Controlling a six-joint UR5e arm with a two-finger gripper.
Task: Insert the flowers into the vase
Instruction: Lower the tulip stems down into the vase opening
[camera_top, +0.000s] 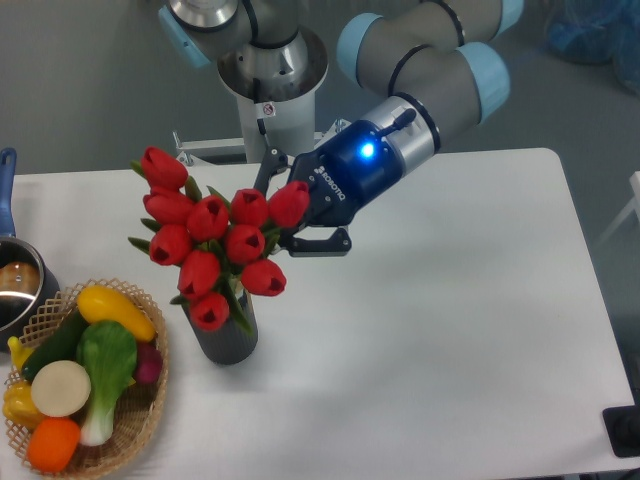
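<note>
The flowers (213, 243), a bunch of red tulip buds with green leaves, hang tilted over the left half of the table. My gripper (287, 212) is at the bunch's right side, shut on the stems, and its fingertips are hidden behind the buds. The dark grey ribbed vase (226, 338) stands upright directly below the bunch. The lowest buds cover its mouth, so I cannot tell whether any stem is inside it.
A wicker basket (140, 415) with toy vegetables sits at the front left, close to the vase. A blue-handled metal pot (14, 285) is at the left edge. The robot's base (270, 85) stands behind the table. A dark object (622, 430) sits at the front right corner.
</note>
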